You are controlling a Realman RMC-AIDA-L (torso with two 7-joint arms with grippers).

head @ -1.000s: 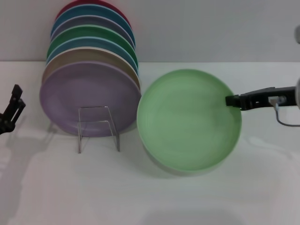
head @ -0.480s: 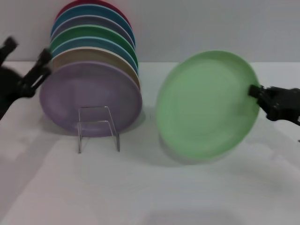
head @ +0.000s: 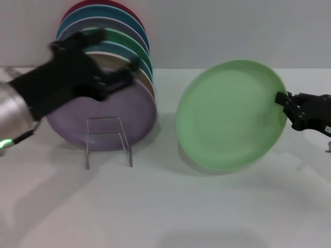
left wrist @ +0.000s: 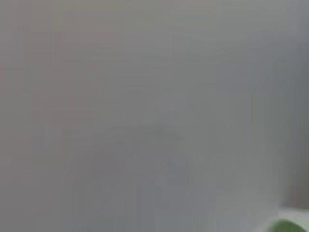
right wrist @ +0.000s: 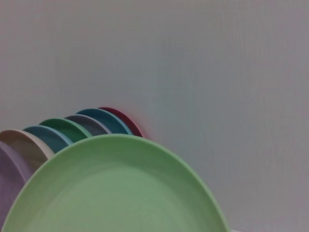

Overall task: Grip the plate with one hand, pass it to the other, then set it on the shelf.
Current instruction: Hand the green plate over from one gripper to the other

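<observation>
Plate rack (head: 108, 139) of metal wire stands on the white tabletop (head: 165, 206) at the left, a lilac plate (head: 101, 111) leaning behind it. The left gripper (head: 116, 77) hovers before that stack, fingers spread and empty. Rightward, the mint-green plate (head: 230, 121) tilts above the tabletop, the right gripper (head: 283, 99) pinching its right rim.

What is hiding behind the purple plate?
Behind the lilac plate stand more plates in a row: beige, blue, dark green, greyish purple, teal, red. Only their top rims show; the left gripper covers some too.
</observation>
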